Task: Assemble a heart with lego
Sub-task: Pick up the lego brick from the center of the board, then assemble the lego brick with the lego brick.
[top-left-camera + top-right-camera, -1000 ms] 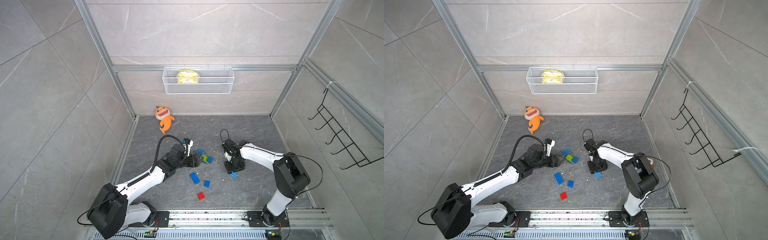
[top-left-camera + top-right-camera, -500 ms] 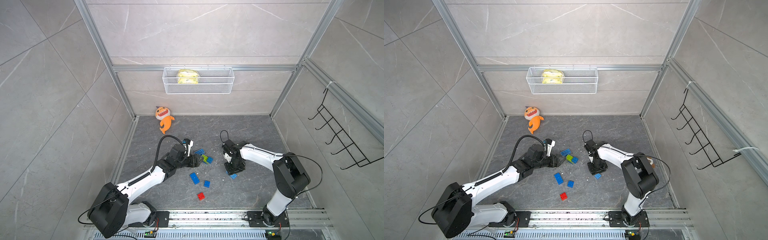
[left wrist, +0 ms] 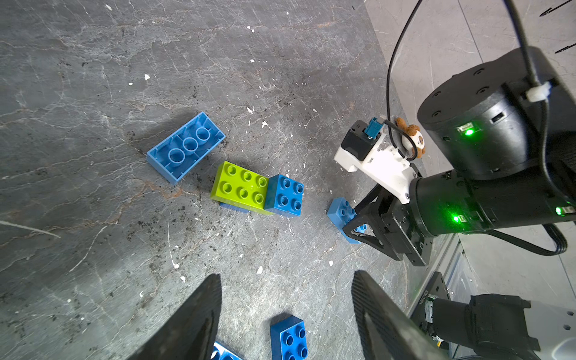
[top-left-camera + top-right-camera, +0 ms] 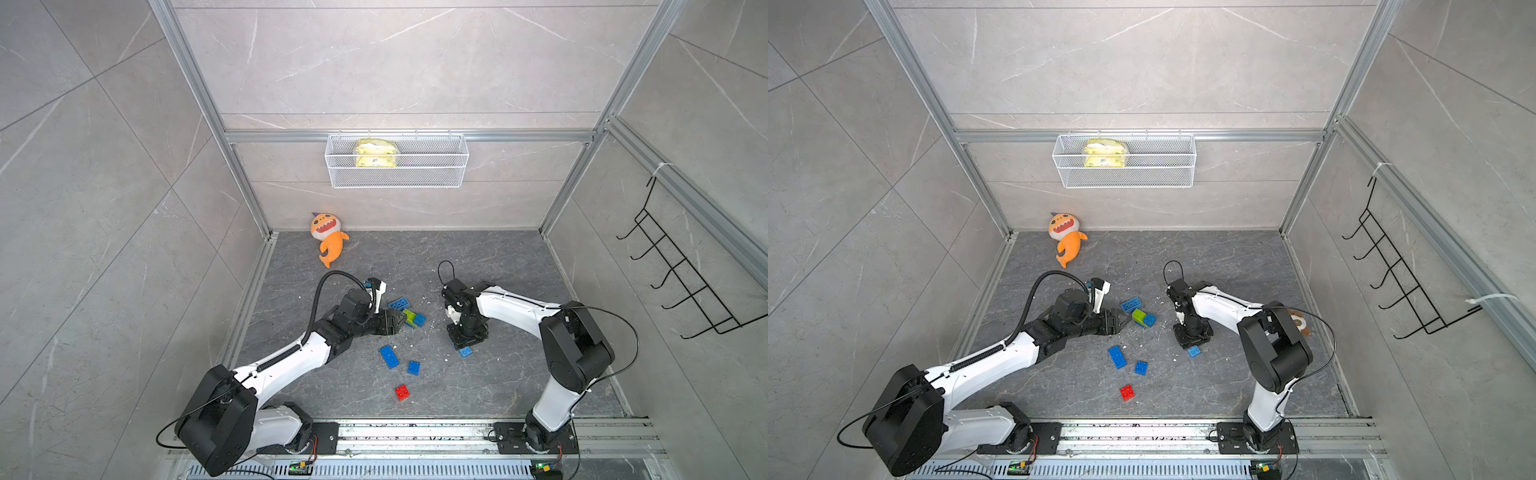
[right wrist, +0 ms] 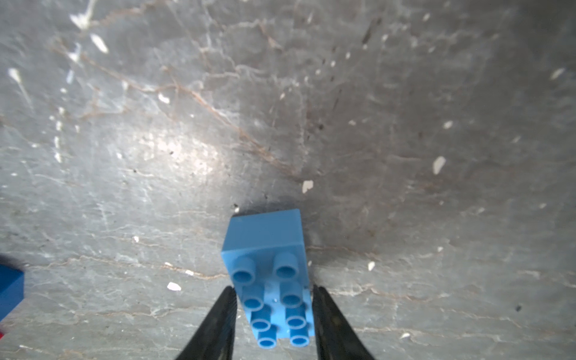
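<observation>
The heart stands as a small joined cluster (image 4: 413, 318): a lime-green long brick (image 3: 240, 185) and a blue square brick (image 3: 286, 194) sit on a blue brick beneath. My left gripper (image 3: 286, 276) hovers open just beside the cluster (image 4: 1144, 318), holding nothing. An upside-down blue long brick (image 3: 185, 146) lies beyond it. My right gripper (image 5: 272, 291) points down at the floor, its fingers closing on either side of a light blue long brick (image 5: 268, 261), also seen in a top view (image 4: 465, 352). Loose on the floor lie a blue long brick (image 4: 388, 356), a blue square (image 4: 413, 367) and a red square (image 4: 402, 392).
An orange plush fish (image 4: 328, 239) lies at the back left corner. A wire basket (image 4: 397, 162) with a yellow packet hangs on the back wall. A black hook rack (image 4: 681, 282) is on the right wall. A small brown plush (image 4: 1298, 322) sits behind the right arm.
The right gripper's jaws have closed in on the light blue brick. The left arm and the other bricks have not moved.
</observation>
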Motion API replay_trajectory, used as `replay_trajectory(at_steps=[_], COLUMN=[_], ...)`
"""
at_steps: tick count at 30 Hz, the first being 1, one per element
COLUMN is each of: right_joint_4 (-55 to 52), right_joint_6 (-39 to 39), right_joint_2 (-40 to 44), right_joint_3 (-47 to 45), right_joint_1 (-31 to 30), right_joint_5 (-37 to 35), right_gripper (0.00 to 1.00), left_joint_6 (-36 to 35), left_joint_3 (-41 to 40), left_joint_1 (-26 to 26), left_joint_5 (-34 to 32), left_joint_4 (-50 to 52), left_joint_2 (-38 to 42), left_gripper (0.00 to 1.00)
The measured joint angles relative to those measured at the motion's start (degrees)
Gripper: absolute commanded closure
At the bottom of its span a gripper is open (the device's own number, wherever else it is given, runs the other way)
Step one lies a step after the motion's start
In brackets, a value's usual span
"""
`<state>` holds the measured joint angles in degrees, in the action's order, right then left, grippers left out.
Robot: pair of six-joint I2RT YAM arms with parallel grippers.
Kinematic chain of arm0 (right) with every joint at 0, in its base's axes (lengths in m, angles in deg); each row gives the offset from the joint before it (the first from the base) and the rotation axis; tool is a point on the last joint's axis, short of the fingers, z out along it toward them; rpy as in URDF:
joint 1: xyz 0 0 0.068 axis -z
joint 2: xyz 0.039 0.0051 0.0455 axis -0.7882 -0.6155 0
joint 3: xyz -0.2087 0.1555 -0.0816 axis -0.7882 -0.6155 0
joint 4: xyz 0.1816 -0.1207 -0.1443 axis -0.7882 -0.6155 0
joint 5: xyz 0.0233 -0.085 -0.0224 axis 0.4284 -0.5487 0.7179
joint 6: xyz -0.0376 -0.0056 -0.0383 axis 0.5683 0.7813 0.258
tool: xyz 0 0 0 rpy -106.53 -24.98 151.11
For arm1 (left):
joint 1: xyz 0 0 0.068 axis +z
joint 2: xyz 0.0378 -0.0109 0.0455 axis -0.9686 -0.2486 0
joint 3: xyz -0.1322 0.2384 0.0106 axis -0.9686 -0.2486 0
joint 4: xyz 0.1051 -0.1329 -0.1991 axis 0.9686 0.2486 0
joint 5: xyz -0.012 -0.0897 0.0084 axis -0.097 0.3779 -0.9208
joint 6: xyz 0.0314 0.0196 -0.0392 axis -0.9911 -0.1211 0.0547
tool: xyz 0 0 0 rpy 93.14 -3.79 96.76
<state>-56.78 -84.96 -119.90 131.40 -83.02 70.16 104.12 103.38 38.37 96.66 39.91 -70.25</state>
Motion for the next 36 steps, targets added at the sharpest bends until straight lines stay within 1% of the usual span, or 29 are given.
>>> replay_trajectory(at_steps=[2, 4, 8, 10, 13, 16, 19, 22, 25, 28, 29, 31, 36], right_joint_4=[-0.02, -0.02, -0.04, -0.04, -0.39, -2.16, -4.81, -6.95, -10.01, -12.85, -14.1, -15.93, -20.94], right_joint_6=[-0.02, -0.02, 0.15, 0.17, 0.26, 1.16, 3.15, 5.64, 8.66, 11.96, 13.03, 14.93, 18.58], right_joint_2=[-0.13, -0.2, -0.39, -0.39, -0.37, 0.13, 0.87, 1.09, -0.66, -5.88, -8.55, -13.29, -24.55], right_joint_3=[0.02, 0.11, 0.52, 0.7, 1.33, 4.24, 11.43, 21.07, 31.89, 42.38, 45.81, 50.51, 59.91], right_joint_1=[-0.17, -0.26, -0.33, -0.37, -0.37, -0.39, -0.59, -1.66, -3.76, -6.05, -6.86, -8.04, -10.23], right_joint_5=[0.0, 0.0, -0.02, -0.02, 0.0, 0.24, 1.57, 3.56, 5.09, 5.92, 6.03, 6.1, 5.99], right_gripper=[0.59, 0.63, 0.67, 0.68, 0.68, 0.68, 0.68, 0.68, 0.67, 0.67, 0.67, 0.67, 0.67], left_joint_6=[0.0, 0.0, 0.0, 0.17, 1.05, 2.89, 6.19, 10.43, 14.01, 16.41, 17.03, 18.05, 19.45], left_joint_3=[-0.02, -0.04, -0.17, -0.26, -0.61, -0.61, -0.68, -1.44, -1.68, -1.68, -1.7, -1.79, -3.28], left_joint_1=[0.0, 0.0, 0.0, 0.0, 0.15, 1.25, 4.39, 7.32, 8.46, 8.35, 8.35, 8.33, 8.35], left_joint_5=[-0.17, -0.28, -0.79, -1.01, -1.68, -2.64, -1.86, 0.66, 2.91, 4.87, 5.16, 5.35, 5.09], left_joint_4=[-0.02, 0.0, -0.02, -0.09, 0.0, 0.04, -0.5, -3.54, -6.8, -9.55, -10.38, -11.58, -13.33], left_joint_2=[0.0, 0.0, 0.0, 0.0, -0.26, -2.56, -7.04, -11.69, -15.76, -17.79, -18.03, -18.03, -17.86], left_gripper=[0.31, 0.31, 0.31, 0.32, 0.35, 0.4, 0.44, 0.46, 0.48, 0.51, 0.53, 0.56, 0.56])
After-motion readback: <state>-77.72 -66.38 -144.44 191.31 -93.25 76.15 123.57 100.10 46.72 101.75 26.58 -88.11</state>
